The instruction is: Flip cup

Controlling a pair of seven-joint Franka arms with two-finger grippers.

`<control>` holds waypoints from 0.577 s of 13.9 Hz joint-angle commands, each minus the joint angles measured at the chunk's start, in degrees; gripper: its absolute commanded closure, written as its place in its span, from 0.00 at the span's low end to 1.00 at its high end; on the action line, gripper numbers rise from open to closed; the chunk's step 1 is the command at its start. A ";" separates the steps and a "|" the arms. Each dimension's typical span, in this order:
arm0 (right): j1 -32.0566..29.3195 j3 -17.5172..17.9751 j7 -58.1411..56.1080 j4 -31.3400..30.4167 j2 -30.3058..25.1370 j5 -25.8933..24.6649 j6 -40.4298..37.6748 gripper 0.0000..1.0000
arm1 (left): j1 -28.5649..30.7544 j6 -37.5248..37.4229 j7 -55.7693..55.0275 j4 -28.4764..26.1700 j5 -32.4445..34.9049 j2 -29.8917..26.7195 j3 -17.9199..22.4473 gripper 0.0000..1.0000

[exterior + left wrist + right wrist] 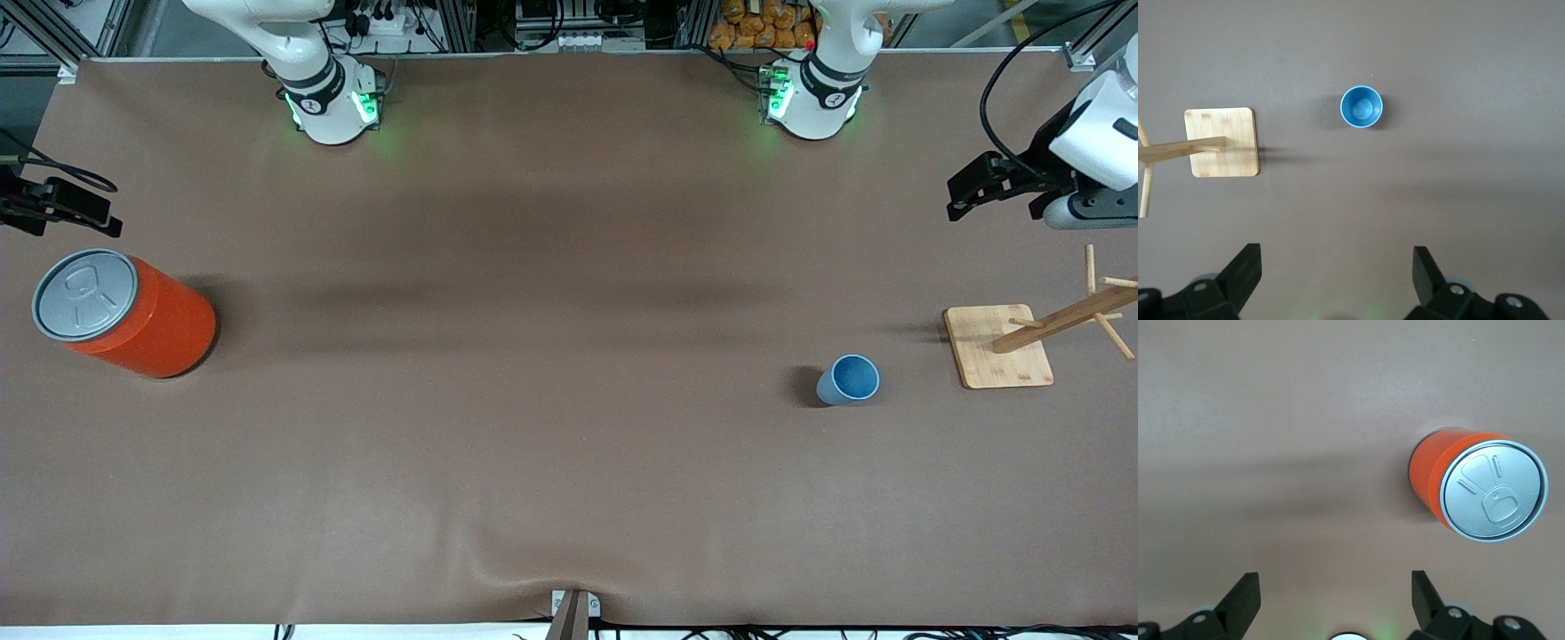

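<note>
One small blue plastic cup (849, 380) stands upright, mouth up, nearest the front camera, toward the left arm's end of the table; whether a flip is due or done cannot be told. Just beside it, slightly farther, a bamboo peg rack (997, 347) crowds one approach. The left gripper (1337, 267) hangs spread above that end; the right gripper (1335, 587), also spread, waits over the tall orange can (124, 313).

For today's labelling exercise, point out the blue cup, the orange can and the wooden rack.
blue cup (854, 377), front view, open mouth.
orange can (164, 324), front view, orange side wall.
wooden rack (978, 351), front view, flat base.
</note>
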 commanded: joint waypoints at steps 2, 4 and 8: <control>0.12 -0.09 0.66 0.60 0.30 0.28 -0.13 0.00 | 0.20 -2.69 0.82 3.73 0.01 1.34 0.00 0.00; 0.12 -0.09 0.66 0.60 0.30 0.28 -0.22 0.00 | 0.29 -3.13 0.82 3.90 -0.08 1.78 0.26 0.00; 0.21 -0.09 0.66 0.60 0.30 0.37 -0.22 0.00 | 0.29 -3.22 0.82 4.08 0.01 2.83 0.44 0.00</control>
